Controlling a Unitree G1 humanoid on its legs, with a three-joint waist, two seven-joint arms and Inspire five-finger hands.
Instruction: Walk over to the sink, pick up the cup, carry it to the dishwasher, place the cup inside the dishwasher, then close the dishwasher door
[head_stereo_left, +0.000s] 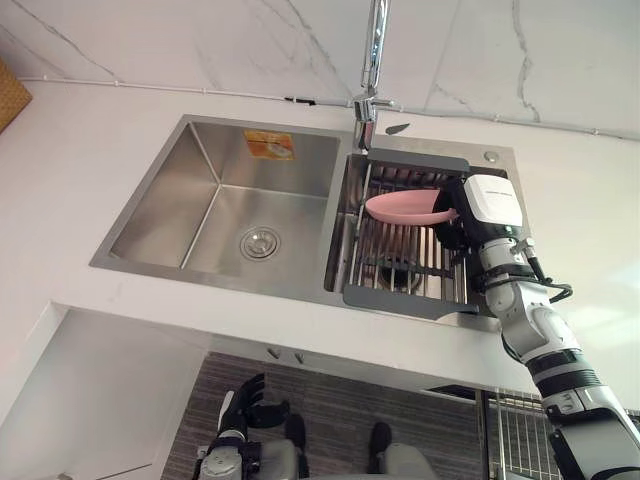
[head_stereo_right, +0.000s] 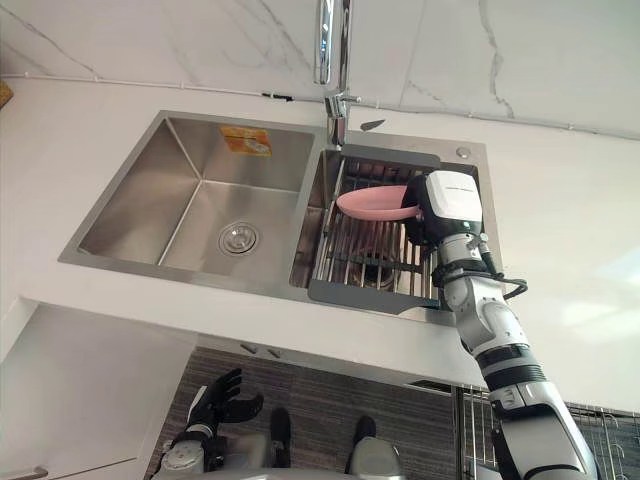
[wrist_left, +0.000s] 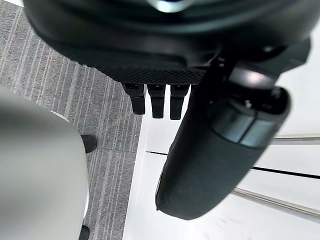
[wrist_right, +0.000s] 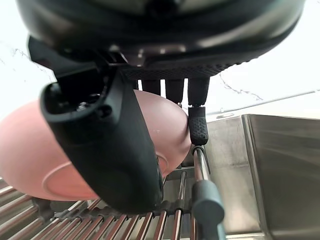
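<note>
A pink cup (head_stereo_left: 403, 208) lies on its side over the far part of the dish rack (head_stereo_left: 400, 298) in the right basin of the steel sink (head_stereo_left: 150, 265). My right hand (head_stereo_left: 452, 228) reaches over the counter to the cup's right side. In the right wrist view its thumb (wrist_right: 112, 150) crosses the front of the pink cup (wrist_right: 25, 150) and its fingers (wrist_right: 198, 125) curl behind it. I cannot tell whether the cup still touches the rack bars. My left hand (head_stereo_left: 245, 400) hangs low below the counter edge, fingers relaxed and holding nothing.
The faucet (head_stereo_left: 372, 70) rises behind the divider between the basins. The left basin (head_stereo_left: 258, 242) holds just its drain. White countertop (head_stereo_left: 60, 160) surrounds the sink. A white cabinet front (head_stereo_left: 90, 400) is at lower left. A wire rack (head_stereo_left: 520, 430) shows at lower right under the counter.
</note>
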